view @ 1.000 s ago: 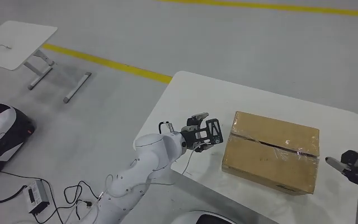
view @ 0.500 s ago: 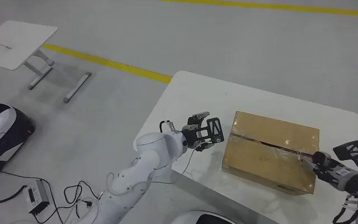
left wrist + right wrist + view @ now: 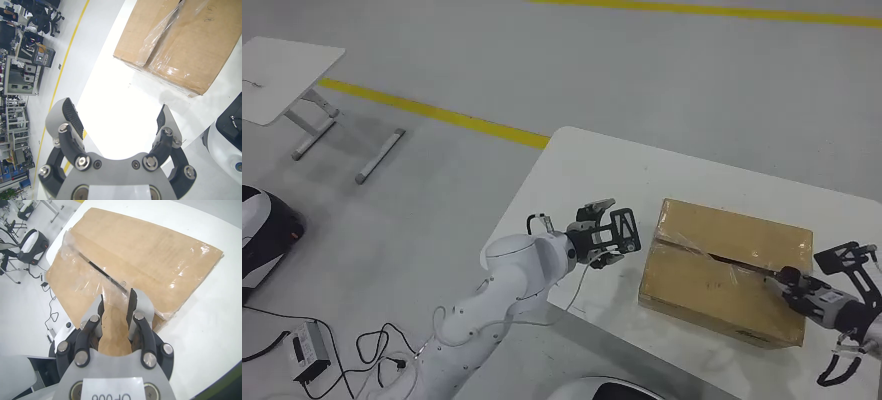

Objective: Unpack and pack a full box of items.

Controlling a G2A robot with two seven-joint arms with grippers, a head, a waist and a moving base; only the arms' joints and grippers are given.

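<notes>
Fingers (image 3: 141,304) of the right gripper (image 3: 117,294) stand a narrow gap apart, not closed, directly over the top of the brown rectangular cardboard box (image 3: 712,285), at the end of its centre seam by the box's right short edge. A wrinkled, partly lifted strip of clear plastic tape (image 3: 88,283) runs along that seam and reaches in between the two fingertips; whether they touch it I cannot tell. Beside the tape a thin dark slit (image 3: 102,273) shows where the two top flaps meet, and the flaps lie flat and closed. The left gripper (image 3: 115,105) is spread wide and holds nothing. It hangs over bare tabletop just off the box's left short end, apart from the cardboard, with its open jaws turned toward the box. The box lies flat on the white round-cornered table (image 3: 642,170), its long side running left to right, toward the table's right half and near the front edge. Beyond the table spreads a grey floor crossed by a yellow painted line (image 3: 432,112), with a small white side table (image 3: 282,75) standing well apart to the far left
</notes>
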